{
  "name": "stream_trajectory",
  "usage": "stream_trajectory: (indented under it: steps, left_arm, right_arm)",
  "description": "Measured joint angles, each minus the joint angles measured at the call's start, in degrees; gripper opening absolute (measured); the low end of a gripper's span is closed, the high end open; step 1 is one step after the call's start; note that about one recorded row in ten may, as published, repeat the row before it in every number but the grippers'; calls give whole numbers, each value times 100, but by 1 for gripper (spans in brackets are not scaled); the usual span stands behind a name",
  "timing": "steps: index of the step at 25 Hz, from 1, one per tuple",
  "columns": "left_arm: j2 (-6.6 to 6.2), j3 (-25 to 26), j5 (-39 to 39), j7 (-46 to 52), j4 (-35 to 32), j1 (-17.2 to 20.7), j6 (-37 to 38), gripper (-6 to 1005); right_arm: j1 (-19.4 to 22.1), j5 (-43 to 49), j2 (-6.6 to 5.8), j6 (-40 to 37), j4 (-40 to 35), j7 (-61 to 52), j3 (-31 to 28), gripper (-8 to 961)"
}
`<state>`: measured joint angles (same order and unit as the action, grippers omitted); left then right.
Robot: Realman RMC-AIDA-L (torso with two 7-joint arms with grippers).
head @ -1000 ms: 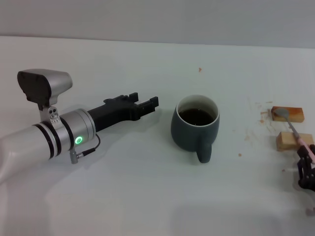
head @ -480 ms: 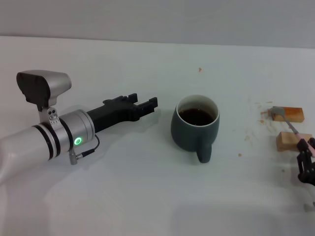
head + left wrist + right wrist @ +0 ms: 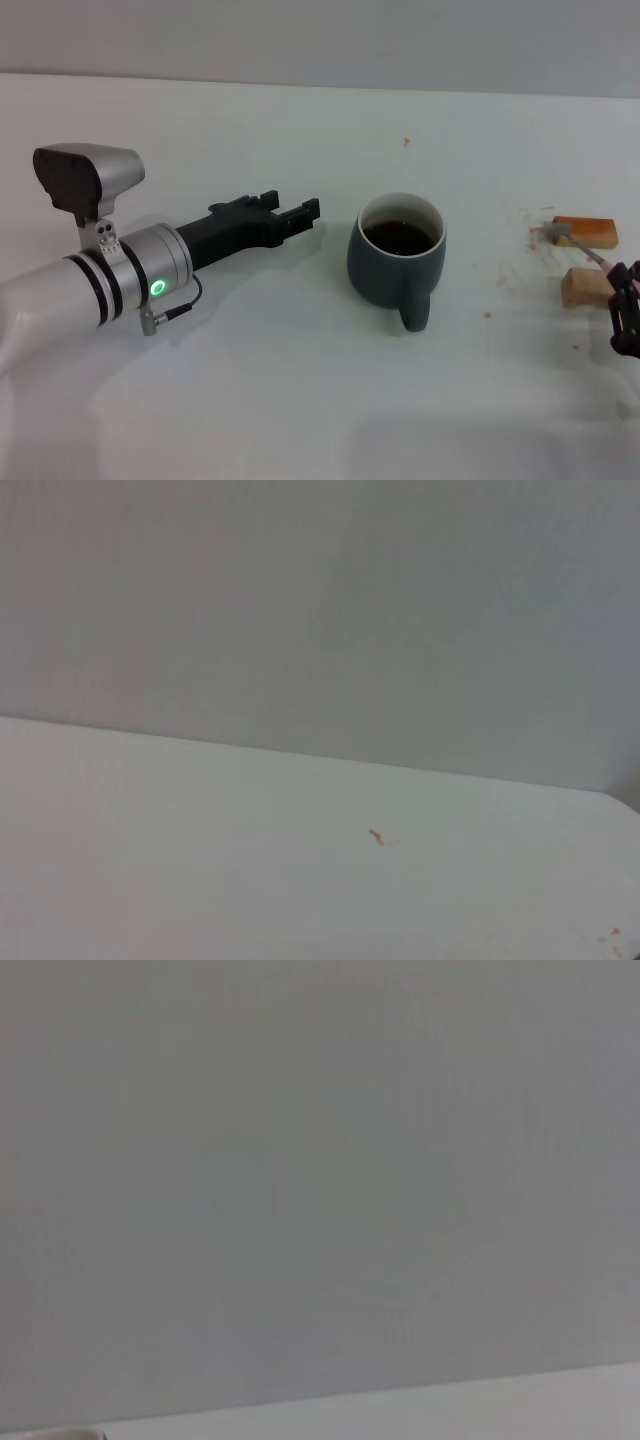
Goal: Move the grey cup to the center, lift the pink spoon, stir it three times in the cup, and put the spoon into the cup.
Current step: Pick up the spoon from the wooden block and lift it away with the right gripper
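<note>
Pink spoon (image 3: 590, 252) pinched in right gripper (image 3: 624, 300) near right edge; could slip, or bump full cup (image 3: 397, 262). Left gripper (image 3: 297, 211) open, empty.

Table (image 3: 300, 400): white, plain surface filling most of the head view.
Far wooden block (image 3: 592, 232): tan, lying flat at about 3 o'clock, near the table's edge.
Near wooden block (image 3: 584, 288): paler tan, just toward 6 o'clock from the far one, apart from it.
Brown specks (image 3: 407, 141): one at 12 o'clock; more scattered beside the blocks.
Wall (image 3: 320, 610): grey, behind the table.
</note>
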<state>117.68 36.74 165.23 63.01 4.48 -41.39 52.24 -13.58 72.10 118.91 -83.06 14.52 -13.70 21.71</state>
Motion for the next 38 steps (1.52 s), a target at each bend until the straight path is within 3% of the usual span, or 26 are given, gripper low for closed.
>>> stream_trajectory:
  steps: [26,38]
  left_arm:
    - [4,9,1,-20,0,48,-3,722]
    - [9,9,0,-10,0,102,32,722]
  right_arm:
    - [-335,6,0,-271,-278,-683,-46,118]
    - [-536,302,-13,-286,-1186,-1957,5,95]
